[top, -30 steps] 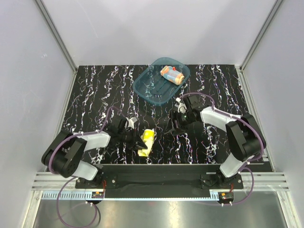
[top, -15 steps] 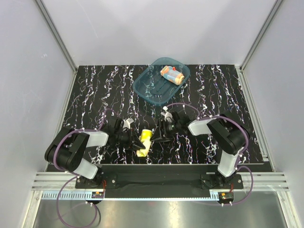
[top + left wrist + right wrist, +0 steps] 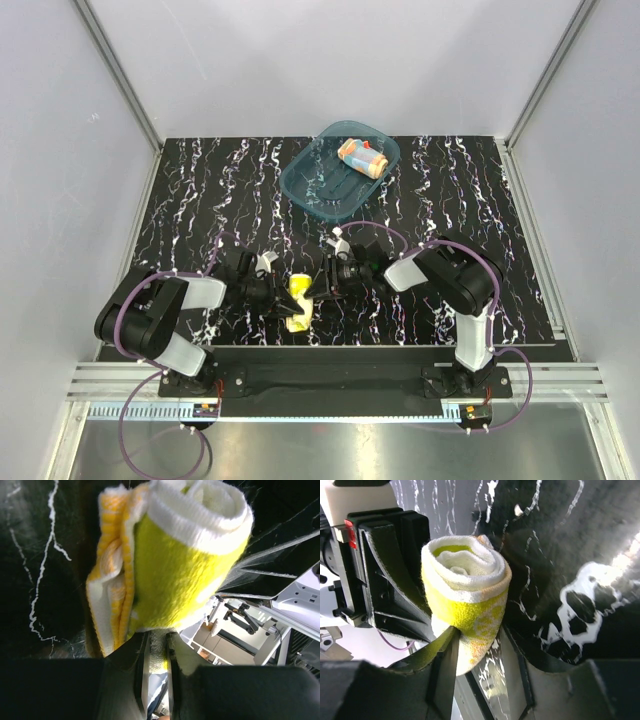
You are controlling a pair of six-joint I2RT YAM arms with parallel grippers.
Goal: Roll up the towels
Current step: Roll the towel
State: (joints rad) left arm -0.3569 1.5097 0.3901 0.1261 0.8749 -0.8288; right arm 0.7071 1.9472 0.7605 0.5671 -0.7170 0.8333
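A bright yellow towel (image 3: 298,299), rolled up, is held near the table's front edge between both grippers. In the left wrist view my left gripper (image 3: 157,640) is shut on a lower fold of the roll (image 3: 185,565). From the top view that gripper (image 3: 279,300) sits just left of the roll. My right gripper (image 3: 318,290) straddles the roll's other end (image 3: 465,595). Its jaws (image 3: 479,640) stand open: one finger touches the cloth and a gap shows at the other. The other towel (image 3: 362,157), light blue with orange dots, lies rolled in the teal tub (image 3: 322,182).
The teal tub stands at the back centre of the black marbled table (image 3: 200,200). Grey walls and metal rails close in both sides and the back. The table's front edge runs just below the yellow roll.
My right arm has swung left to the yellow roll and its jaws have narrowed around it. My left gripper has kept its hold and barely moved.
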